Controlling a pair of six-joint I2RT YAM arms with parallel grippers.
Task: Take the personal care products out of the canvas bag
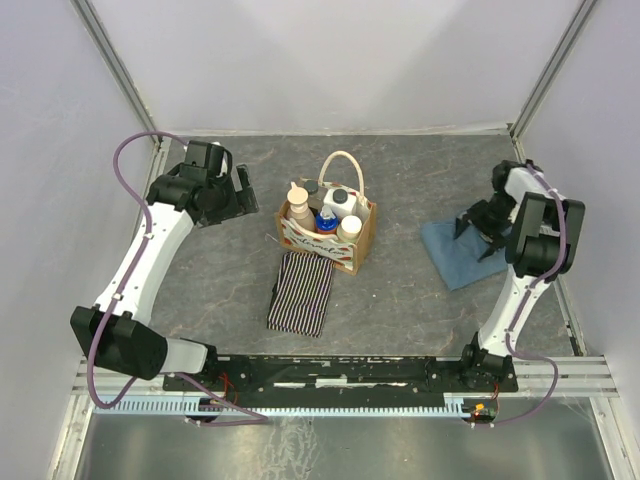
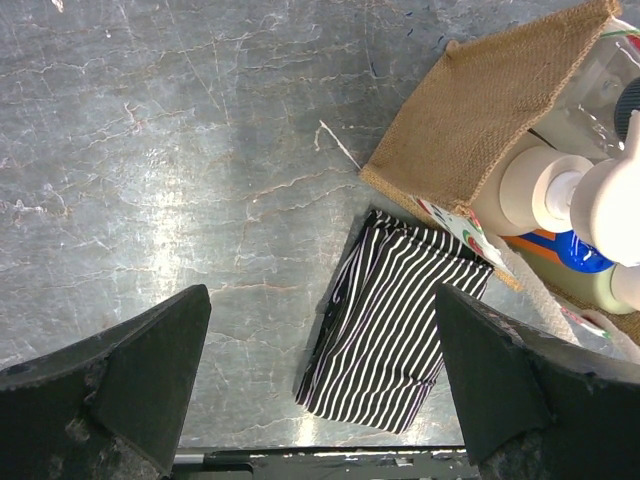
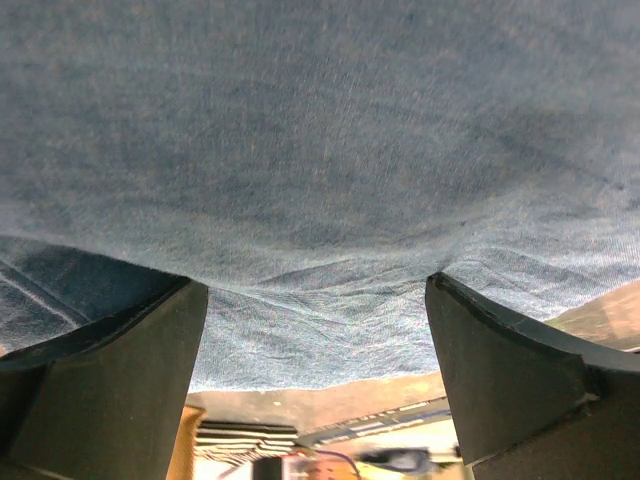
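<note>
The canvas bag (image 1: 345,250) stands upright mid-table, and the left wrist view shows its burlap wall (image 2: 480,110). Inside it stand the personal care products: a tan pump bottle (image 1: 298,205) (image 2: 545,190), a blue-capped bottle (image 1: 326,222) (image 2: 580,255), a white bottle with a black cap (image 1: 340,200) and a cream-capped bottle (image 1: 349,230). My left gripper (image 1: 240,192) (image 2: 320,390) hovers open to the left of the bag, holding nothing. My right gripper (image 1: 478,230) (image 3: 315,330) is open at the far right, fingertips down on a folded blue cloth (image 1: 455,255) (image 3: 320,170).
A black-and-white striped cloth (image 1: 302,292) (image 2: 395,340) lies flat just in front of the bag. Pale walls close in the table at the back and both sides. The arms' base rail (image 1: 340,375) runs along the near edge.
</note>
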